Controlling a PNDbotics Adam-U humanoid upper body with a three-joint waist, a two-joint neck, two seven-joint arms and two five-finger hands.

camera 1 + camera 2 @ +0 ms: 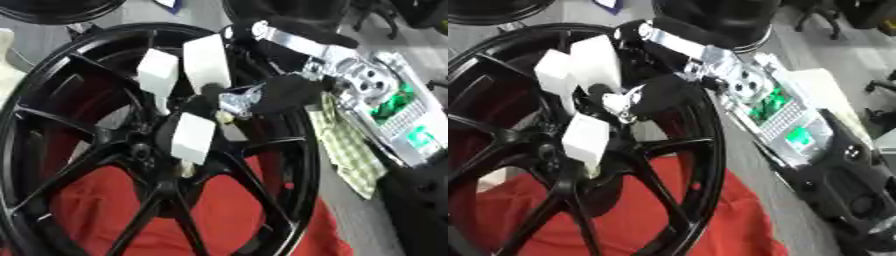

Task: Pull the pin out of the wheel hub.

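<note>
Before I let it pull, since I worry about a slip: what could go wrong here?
The right hand, its white-padded fingers spread over the centre of the black spoked wheel hub, hides the pin, so a grasp cannot be confirmed; it might pull off empty. The hub lies on loose red cloth, so it may shift.

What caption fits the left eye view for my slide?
Right hand with white fingertips reaching over the hub of a black spoked wheel lying on red cloth.

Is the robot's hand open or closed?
Open. The right hand has straight white fingers spread over the middle of the black wheel.
</note>
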